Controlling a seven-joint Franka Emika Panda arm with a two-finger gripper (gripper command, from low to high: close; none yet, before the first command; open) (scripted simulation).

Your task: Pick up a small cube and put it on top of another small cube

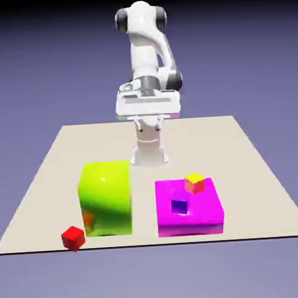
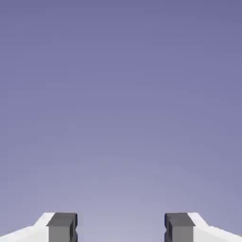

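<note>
Grey and matte, my two fingertips (image 2: 61, 228) stood well apart with only blue-violet backdrop between them, so my gripper (image 2: 120, 229) was open and empty, held high over the far side of the pale table (image 1: 42, 183). Near the front sat a glossy lime-green block (image 1: 106, 197), a flat magenta slab (image 1: 205, 211) carrying a small purple cube (image 1: 179, 205) and a small yellow cube (image 1: 194, 183), and a small red cube (image 1: 73, 237). I could not make out the small teal cube in either view.
</note>
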